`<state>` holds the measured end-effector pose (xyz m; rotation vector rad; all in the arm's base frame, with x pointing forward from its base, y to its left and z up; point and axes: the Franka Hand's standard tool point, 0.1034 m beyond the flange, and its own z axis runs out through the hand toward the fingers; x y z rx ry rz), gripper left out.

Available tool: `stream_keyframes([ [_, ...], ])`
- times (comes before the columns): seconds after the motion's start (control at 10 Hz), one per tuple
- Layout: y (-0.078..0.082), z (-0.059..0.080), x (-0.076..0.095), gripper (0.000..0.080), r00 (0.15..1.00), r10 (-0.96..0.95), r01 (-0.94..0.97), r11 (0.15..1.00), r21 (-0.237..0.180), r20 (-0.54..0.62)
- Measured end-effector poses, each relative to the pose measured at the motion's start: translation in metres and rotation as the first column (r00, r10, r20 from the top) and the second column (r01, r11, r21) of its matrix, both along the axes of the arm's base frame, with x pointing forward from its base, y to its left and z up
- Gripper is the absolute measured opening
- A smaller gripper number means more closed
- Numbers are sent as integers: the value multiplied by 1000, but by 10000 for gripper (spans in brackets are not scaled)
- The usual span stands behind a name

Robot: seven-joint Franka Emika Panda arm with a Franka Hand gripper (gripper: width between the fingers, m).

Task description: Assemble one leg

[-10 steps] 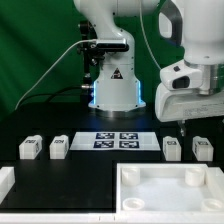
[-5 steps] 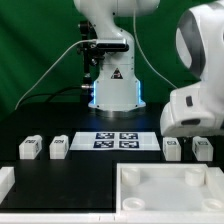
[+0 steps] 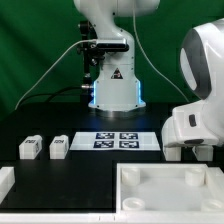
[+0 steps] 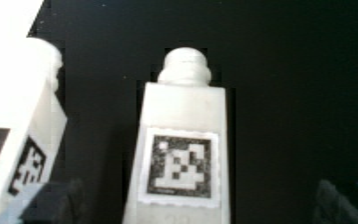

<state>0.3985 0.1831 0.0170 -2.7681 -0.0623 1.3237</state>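
Note:
In the wrist view a white leg (image 4: pixel 185 130) lies on the black table, with its rounded peg end pointing away and its black-and-white tag facing up. A second leg (image 4: pixel 16 120) lies beside it. My gripper (image 4: pixel 190 208) is open, with a dim finger showing on either side of the middle leg and not touching it. In the exterior view my gripper (image 3: pixel 186 153) is low over the table at the right and partly hides those two legs. Two more legs (image 3: pixel 29 148) (image 3: pixel 58 146) lie at the exterior view's left.
The marker board (image 3: pixel 118 139) lies in the middle in front of the robot base. The large white square panel (image 3: pixel 160 188) fills the front right. A white part (image 3: pixel 5 180) lies at the front left edge.
My arm has come down at the exterior view's right. It now partly covers the two right legs, which showed in the earlier frames.

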Motion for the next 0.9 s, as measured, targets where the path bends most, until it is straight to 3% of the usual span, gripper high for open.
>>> stream_keyframes([
  [0.3,2,-8,-14,649,1000,13,-13,1000,-2,-9],
  [0.5,3,-8,-13,645,1000,12,-12,1000,-2,-7],
  [0.7,3,-8,-13,289,1000,12,-12,1000,-2,-7],
  [0.9,3,-8,-13,290,1000,12,-12,1000,-2,-7],
])
